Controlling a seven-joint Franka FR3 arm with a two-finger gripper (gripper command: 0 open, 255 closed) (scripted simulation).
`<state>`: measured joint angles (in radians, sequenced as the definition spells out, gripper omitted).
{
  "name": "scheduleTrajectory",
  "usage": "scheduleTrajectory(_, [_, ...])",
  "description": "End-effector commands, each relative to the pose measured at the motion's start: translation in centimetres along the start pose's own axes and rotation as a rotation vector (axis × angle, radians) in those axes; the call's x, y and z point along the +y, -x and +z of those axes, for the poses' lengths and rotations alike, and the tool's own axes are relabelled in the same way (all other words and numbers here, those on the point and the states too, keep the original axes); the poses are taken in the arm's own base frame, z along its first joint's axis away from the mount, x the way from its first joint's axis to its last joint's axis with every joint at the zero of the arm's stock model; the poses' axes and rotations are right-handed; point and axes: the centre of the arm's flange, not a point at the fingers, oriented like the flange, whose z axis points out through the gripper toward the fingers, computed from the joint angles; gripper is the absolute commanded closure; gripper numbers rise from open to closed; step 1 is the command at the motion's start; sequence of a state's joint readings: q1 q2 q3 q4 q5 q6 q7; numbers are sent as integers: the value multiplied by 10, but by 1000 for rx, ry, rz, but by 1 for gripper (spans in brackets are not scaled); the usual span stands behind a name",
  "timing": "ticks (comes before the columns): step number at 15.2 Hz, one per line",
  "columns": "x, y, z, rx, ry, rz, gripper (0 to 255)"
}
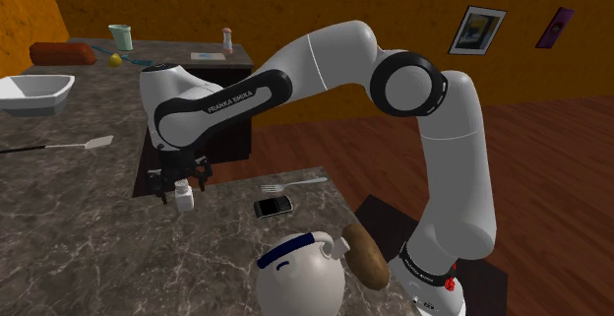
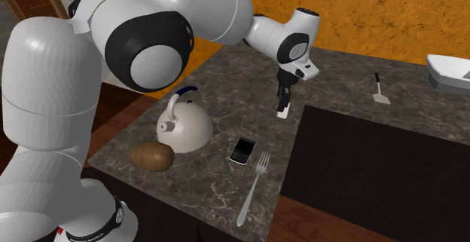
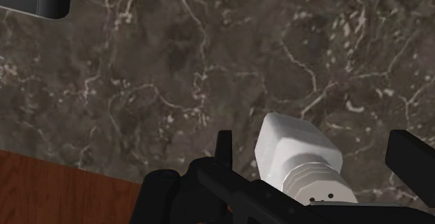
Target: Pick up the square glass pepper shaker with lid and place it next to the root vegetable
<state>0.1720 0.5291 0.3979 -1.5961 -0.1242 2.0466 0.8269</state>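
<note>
Shoulder view: gripper (image 1: 177,184) hovering left of centre, right over white pepper shaker (image 1: 183,200) standing on marble desk (image 1: 79,235); potato (image 1: 367,256) lying lower right.
Second exterior view: pepper shaker sitting centre-right, potato lower left, well apart.
Wrist view: fingers (image 3: 411,163) standing wide apart, flanking pepper shaker, not touching it.

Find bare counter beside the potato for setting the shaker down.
Bare counter between potato, phone and fork, down to the near edge. Broad bare stretch from kettle to shaker. Crowded on the potato's kettle side: the two sit close together.
</note>
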Motion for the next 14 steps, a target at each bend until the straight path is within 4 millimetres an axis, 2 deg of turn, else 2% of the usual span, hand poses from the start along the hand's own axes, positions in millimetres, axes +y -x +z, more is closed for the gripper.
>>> scheduleTrajectory(1, [0,0,0,0,0,0,0])
scheduleTrajectory(3, [0,0,0,0,0,0,0])
scheduleTrajectory(4, [0,0,0,0,0,0,255])
scheduleTrajectory(13, [0,0,0,0,0,0,255])
scheduleTrajectory(14, [0,0,-5,0,0,0,255])
